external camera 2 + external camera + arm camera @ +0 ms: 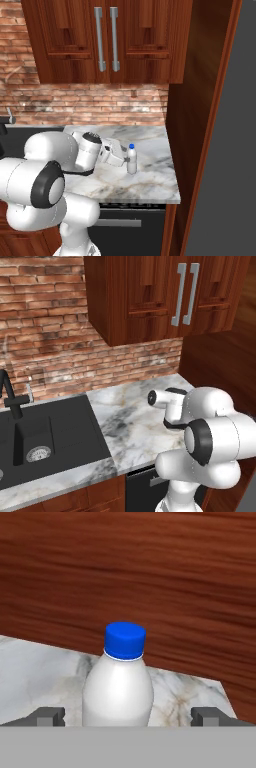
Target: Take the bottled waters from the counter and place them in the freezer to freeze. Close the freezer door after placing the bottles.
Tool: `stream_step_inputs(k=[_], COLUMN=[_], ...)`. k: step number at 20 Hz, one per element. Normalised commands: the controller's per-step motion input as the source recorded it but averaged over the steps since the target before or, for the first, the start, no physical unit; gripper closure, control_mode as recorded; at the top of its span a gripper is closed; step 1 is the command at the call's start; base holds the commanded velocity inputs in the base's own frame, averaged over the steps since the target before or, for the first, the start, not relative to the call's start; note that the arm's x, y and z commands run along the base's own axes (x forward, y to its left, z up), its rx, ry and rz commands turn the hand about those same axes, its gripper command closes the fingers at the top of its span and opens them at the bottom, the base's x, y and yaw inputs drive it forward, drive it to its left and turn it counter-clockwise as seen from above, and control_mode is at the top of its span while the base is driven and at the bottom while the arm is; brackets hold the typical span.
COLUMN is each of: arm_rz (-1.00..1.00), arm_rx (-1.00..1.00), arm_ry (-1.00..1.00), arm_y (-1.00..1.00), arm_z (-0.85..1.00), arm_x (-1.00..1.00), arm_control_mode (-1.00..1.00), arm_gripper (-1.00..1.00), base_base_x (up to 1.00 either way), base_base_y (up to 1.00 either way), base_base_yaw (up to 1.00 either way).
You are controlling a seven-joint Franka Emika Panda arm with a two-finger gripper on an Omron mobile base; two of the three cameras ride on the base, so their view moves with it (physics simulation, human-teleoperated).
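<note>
Red brick wall (pixel 45 321) and dark reddish wood upper cabinets (pixel 105 40) back the white-and-grey veined marble worktop (pixel 150 187). From left to right: black sink basin (pixel 45 431), white arm, then one small translucent whitish plastic bottle with a blue cap (pixel 132 160), upright near the worktop's right end beside a tall wood side panel (pixel 192 130).

Step in hand: first pickup. The end effector (pixel 128 717) is fully spread, holding nothing, its fingertips (pixel 47 716) flanking the bottle body without visible contact.

Next move, as judged: close squarely on the body below the shoulder, then lift straight up.
</note>
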Motion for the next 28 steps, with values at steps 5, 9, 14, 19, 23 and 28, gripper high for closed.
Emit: stream_step_inputs(k=[5,9,14,19,23,28], arm_rz=[-0.01,-0.01,-0.01,-0.01,0.0,0.0], arm_rx=[0.0,0.0,0.0,0.0,0.0,0.0], arm_ry=[0.0,0.0,0.0,0.0,0.0,0.0], arm_y=[-0.03,-0.06,-0.05,-0.07,-0.03,0.0], arm_z=[0.0,0.0,0.0,-0.01,-0.03,-0.03], arm_x=[0.01,0.0,0.0,0.0,0.02,0.07], arm_control_mode=[-1.0,-1.0,-1.0,-1.0,-1.0,-1.0], arm_gripper=[-1.0,-1.0,-1.0,-1.0,-1.0,-1.0], base_base_x=[0.0,0.0,0.0,0.0,0.0,0.0], base_base_y=[0.0,0.0,0.0,0.0,0.0,0.0], base_base_yaw=[0.0,0.0,0.0,0.0,0.0,0.0])
